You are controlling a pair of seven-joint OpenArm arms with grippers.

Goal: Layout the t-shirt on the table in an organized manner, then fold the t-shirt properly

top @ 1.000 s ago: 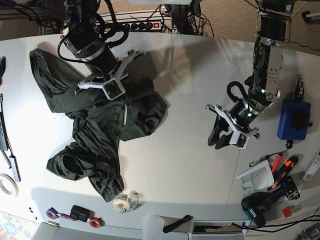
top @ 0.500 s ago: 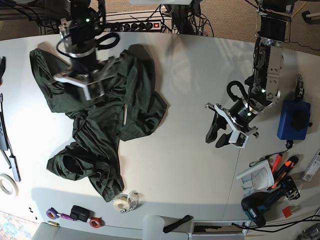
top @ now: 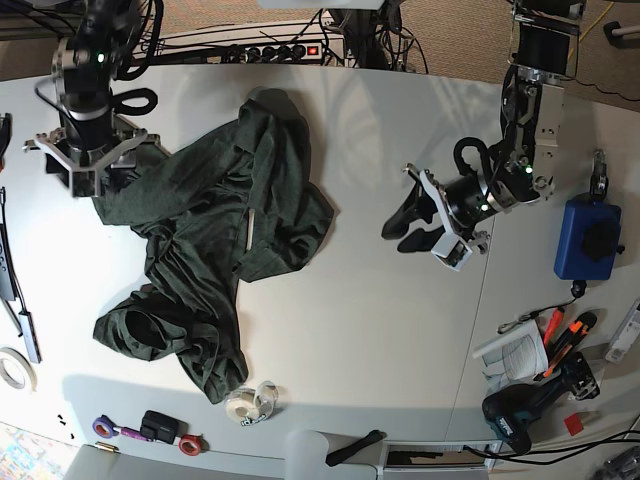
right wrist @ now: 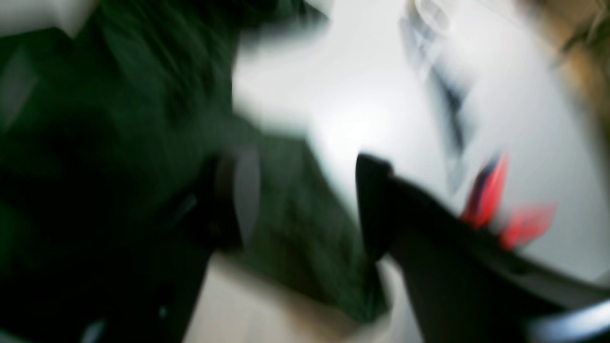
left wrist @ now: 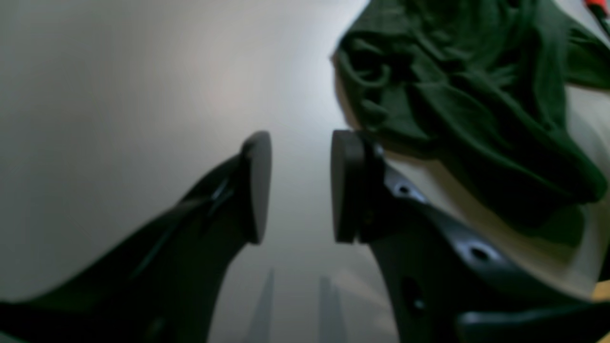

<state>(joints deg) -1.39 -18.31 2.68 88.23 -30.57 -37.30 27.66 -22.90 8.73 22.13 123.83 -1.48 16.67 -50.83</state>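
Observation:
The dark green t-shirt [top: 215, 250] lies crumpled on the white table [top: 380, 330], left of centre, with one end bunched near the front edge. My right gripper [top: 93, 172] hovers at the shirt's far-left edge. In the blurred right wrist view, the right gripper [right wrist: 305, 200] is open over green cloth [right wrist: 119, 119], with nothing pinched. My left gripper [top: 400, 228] is well above bare table, right of the shirt and apart from it. In the left wrist view, the left gripper [left wrist: 300, 188] has its pads apart and empty, and the t-shirt [left wrist: 467, 95] lies beyond them.
A blue pouch [top: 585, 240] sits at the right edge. Hand tools and papers [top: 545, 345] and a drill [top: 515, 415] lie at the front right. A tape roll [top: 250, 400] is near the front edge, more tape [top: 12, 370] at the left. A power strip [top: 280, 50] runs along the back.
My right gripper opened and swung left to the shirt's far-left edge. My left gripper shifted left toward the shirt.

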